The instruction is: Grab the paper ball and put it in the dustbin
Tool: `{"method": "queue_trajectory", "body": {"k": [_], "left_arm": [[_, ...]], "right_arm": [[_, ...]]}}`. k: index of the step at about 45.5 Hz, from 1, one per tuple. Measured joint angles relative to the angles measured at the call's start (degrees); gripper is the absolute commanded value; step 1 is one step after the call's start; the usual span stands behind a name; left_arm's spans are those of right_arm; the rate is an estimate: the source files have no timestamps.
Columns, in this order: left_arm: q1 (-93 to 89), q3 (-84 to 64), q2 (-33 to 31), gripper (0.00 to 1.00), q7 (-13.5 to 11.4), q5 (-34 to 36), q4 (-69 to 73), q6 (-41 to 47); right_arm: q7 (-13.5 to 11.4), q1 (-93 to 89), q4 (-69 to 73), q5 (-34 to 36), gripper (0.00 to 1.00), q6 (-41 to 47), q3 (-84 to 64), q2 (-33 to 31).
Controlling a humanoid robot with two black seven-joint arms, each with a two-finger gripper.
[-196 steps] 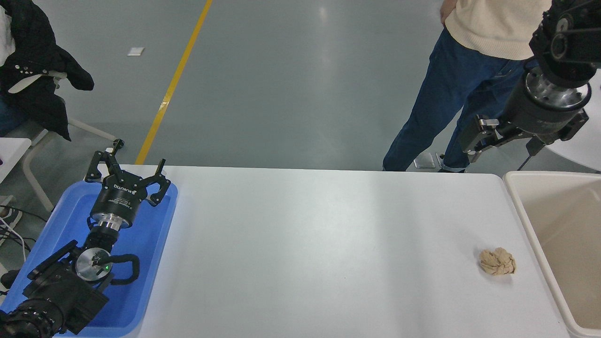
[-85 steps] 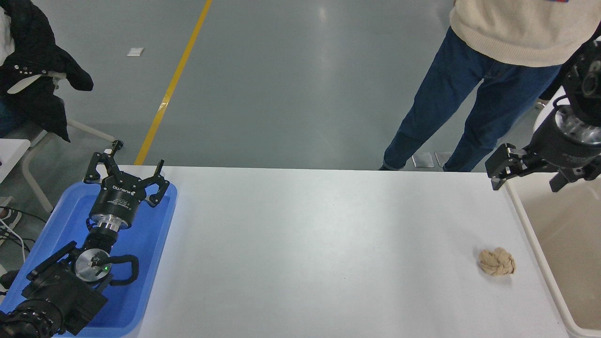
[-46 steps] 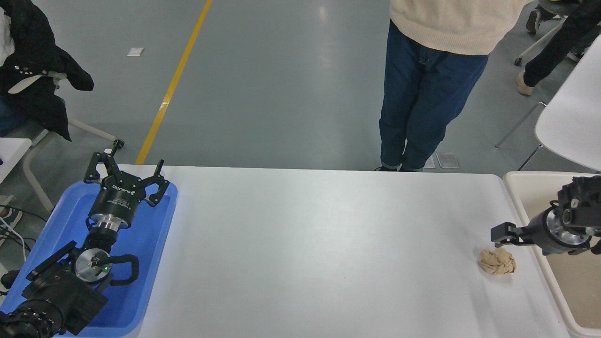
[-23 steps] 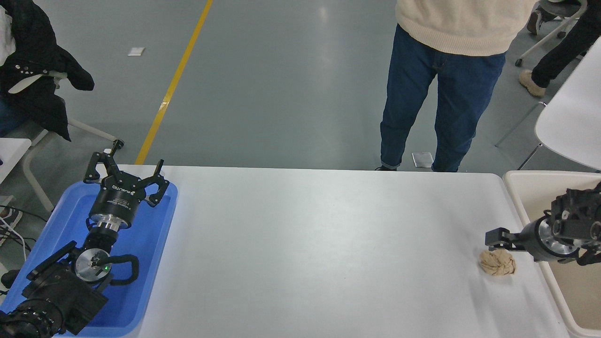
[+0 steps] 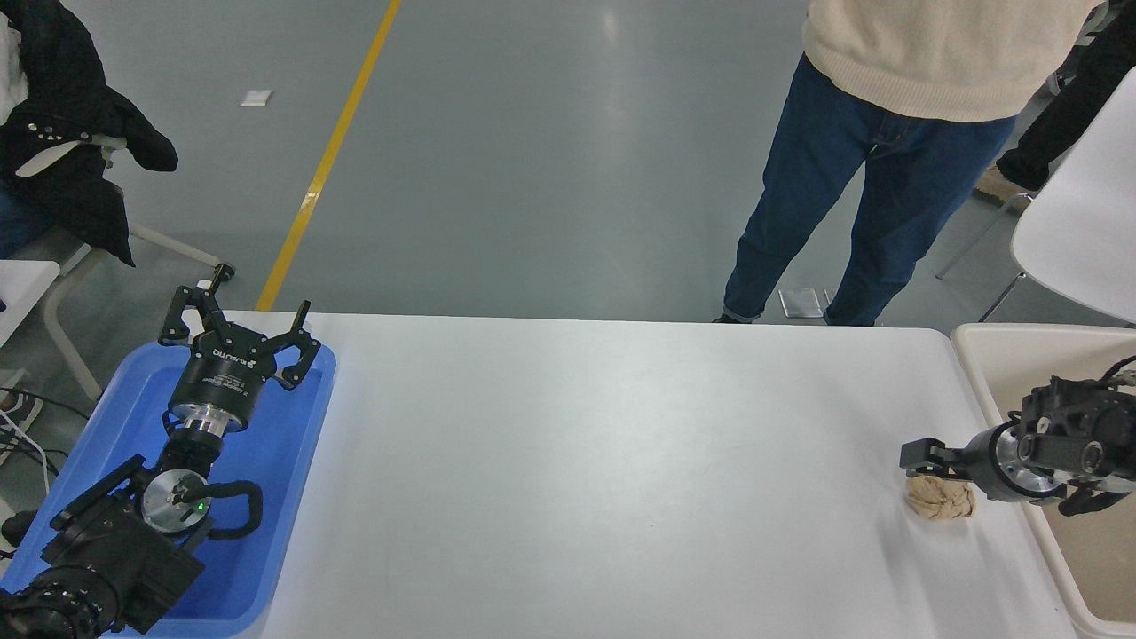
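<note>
The tan paper ball (image 5: 941,500) lies on the white table (image 5: 603,461) near its right edge, beside the cream dustbin (image 5: 976,368). My right gripper (image 5: 925,470) comes in from the right edge, low over the bin's rim, pointing nearly straight down. It is open, with one finger (image 5: 919,454) just over the ball's far side; the near finger is hidden behind the wrist. My left gripper (image 5: 241,312) is parked open and empty over the blue tray (image 5: 284,479) at the lower left.
A person in a cream sweater and blue jeans (image 5: 852,177) stands at the table's far side, right of the middle. A white chair (image 5: 1078,240) is behind the dustbin. A black jacket (image 5: 71,133) hangs over a chair at the far left.
My right gripper came down from high at the upper right, past the bin's rim, and moved left to just over the paper ball. The person shifted about behind the table.
</note>
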Motion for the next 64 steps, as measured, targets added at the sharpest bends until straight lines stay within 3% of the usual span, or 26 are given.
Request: {"method": "queue_trajectory", "body": {"k": [15, 20, 24, 27, 34, 36, 52, 64], "left_arm": [[0.0, 0.0, 0.0, 1.0, 0.0, 0.0, 0.0, 0.0], [0.0, 0.0, 0.0, 1.0, 0.0, 0.0, 0.0, 0.0], [0.0, 0.0, 0.0, 1.0, 0.0, 0.0, 0.0, 0.0], [0.0, 0.0, 0.0, 1.0, 0.0, 0.0, 0.0, 0.0], [0.0, 0.0, 0.0, 1.0, 0.0, 0.0, 0.0, 0.0], [0.0, 0.0, 0.0, 1.0, 0.0, 0.0, 0.0, 0.0], [0.0, 0.0, 0.0, 1.0, 0.0, 0.0, 0.0, 0.0], [0.0, 0.0, 0.0, 1.0, 0.0, 0.0, 0.0, 0.0]], "right_arm": [[0.0, -3.6, -2.6, -0.8, 1.0, -3.7, -0.1, 1.8], [0.0, -4.1, -2.9, -0.8, 0.91, -4.2, -0.1, 2.1], [0.0, -4.4, -3.1, -0.8, 0.7, -4.5, 0.0, 2.6], [0.0, -4.6, -3.1, -0.7, 0.61, -4.6, 0.1, 2.8], [0.0, -4.9, -3.0, -0.1, 0.1, -4.4, 0.3, 3.1], [0.0, -5.0, -2.9, 0.1, 0.0, -4.4, 0.3, 3.1], [-0.1, -4.2, -0.6, 3.6, 0.0, -3.3, 0.4, 0.4], [0.0, 3.1, 9.8, 3.8, 0.0, -1.4, -3.2, -4.0]]}}
